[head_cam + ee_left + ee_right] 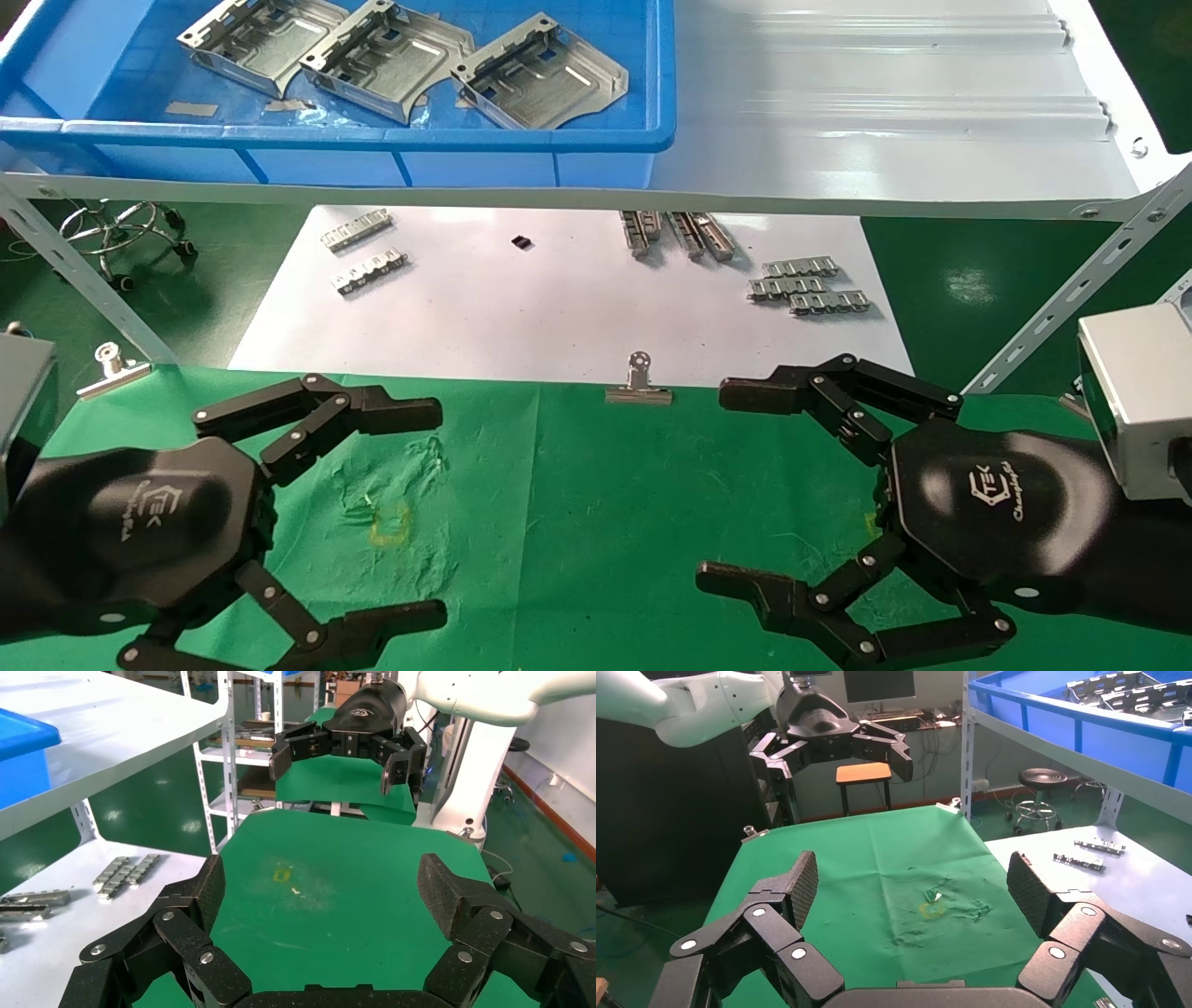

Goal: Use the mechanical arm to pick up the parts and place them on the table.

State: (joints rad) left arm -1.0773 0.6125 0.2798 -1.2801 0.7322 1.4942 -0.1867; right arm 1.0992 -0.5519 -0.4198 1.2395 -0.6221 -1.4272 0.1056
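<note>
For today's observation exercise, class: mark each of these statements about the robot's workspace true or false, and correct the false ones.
1. Three parts lie in the blue bin. True.
2. The left gripper holds a part. False: it is open and empty above the table.
3. The right gripper is open. True.
4. A part already lies on the green cloth. False: none does; only a binder clip grips its far edge.
5. The small strip clips lie on the white sheet. True.

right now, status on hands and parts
Left gripper and right gripper open, empty, above green table. Three parts in blue bin on shelf. Nothing blocking.
</note>
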